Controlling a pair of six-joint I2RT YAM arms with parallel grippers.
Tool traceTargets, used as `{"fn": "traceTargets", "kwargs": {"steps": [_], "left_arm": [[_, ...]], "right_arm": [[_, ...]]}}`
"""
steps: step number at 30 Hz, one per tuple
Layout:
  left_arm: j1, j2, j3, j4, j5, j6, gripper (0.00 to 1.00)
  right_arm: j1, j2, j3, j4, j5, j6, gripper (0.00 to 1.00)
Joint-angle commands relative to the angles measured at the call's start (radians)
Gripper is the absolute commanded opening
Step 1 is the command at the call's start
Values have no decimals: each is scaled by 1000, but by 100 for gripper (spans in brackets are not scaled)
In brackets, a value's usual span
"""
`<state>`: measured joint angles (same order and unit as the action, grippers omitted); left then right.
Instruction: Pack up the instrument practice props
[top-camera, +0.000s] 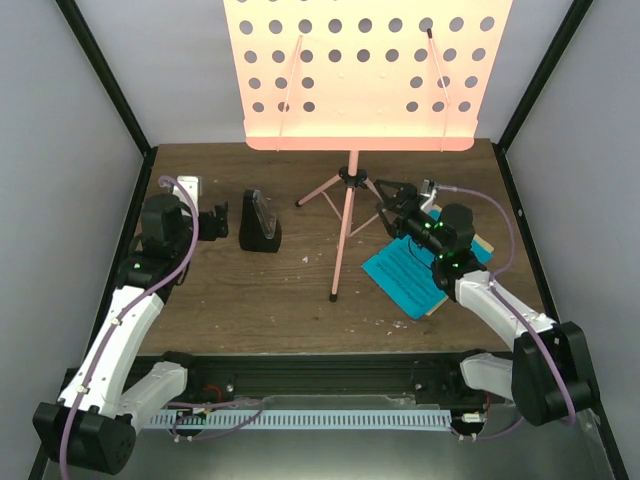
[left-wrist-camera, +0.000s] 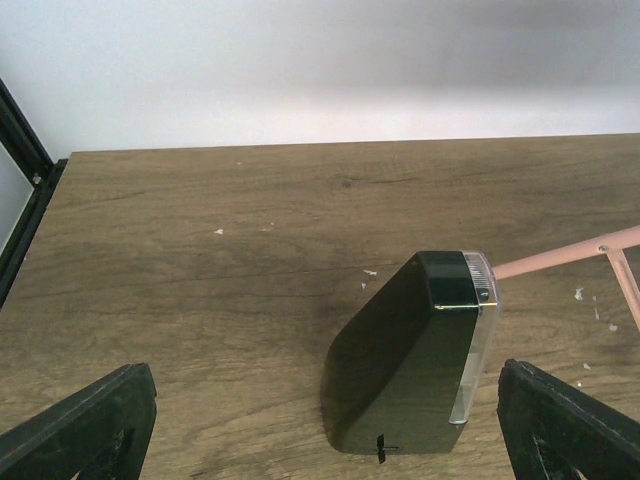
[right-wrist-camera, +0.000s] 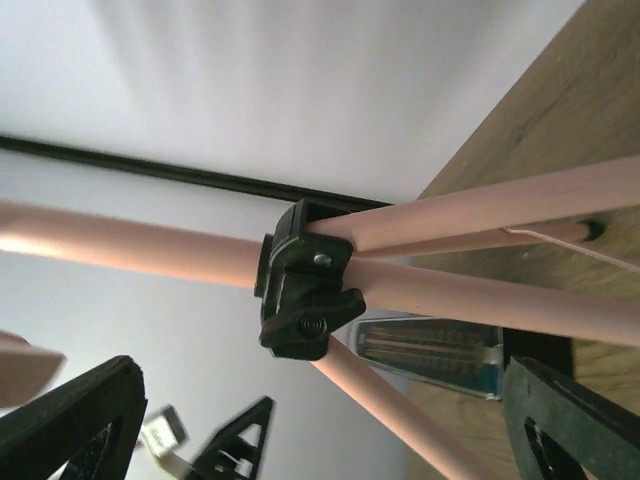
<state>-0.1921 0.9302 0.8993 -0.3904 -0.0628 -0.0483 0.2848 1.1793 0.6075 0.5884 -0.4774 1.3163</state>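
Stand (top-camera: 365, 130) upright, top centre of the top view; its black hub (right-wrist-camera: 305, 290) lies ahead of and between the right gripper (top-camera: 388, 207) fingers (right-wrist-camera: 70, 420), spread wide, holding nothing; metronome (left-wrist-camera: 415, 365) left of centre, ahead of the left gripper (top-camera: 214, 220) fingers (left-wrist-camera: 85, 425), wide apart, not touching; blue sheet (top-camera: 405, 272) right of centre, under the right arm.

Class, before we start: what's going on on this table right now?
Two robot arms are packing up music practice props. The left arm points its open jaws at the upright black metronome, not gripping it yet. The right arm holds open jaws at the black leg hub of the pink music stand. Blue sheet music lies flat under that arm.
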Motion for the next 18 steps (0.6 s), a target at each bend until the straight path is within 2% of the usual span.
{"fn": "traceTargets", "kwargs": {"steps": [1,5,10,16,18], "left_arm": [[5,-11,-3,10,9,2,95],[5,-10,0,9,21,0,94],[5,-13,0,11,30,-5,95],[4,-15,4,9,46,-10,95],[4,-22,3,10,46,-10,94]], "right_arm": [[4,22,47,67,29,256,96],[24,78,90,93,20,306,86],[58,122,114,120,48,359,68],[92,170,153,113,51,361,57],[93,176,153,115,54,360,49]]}}
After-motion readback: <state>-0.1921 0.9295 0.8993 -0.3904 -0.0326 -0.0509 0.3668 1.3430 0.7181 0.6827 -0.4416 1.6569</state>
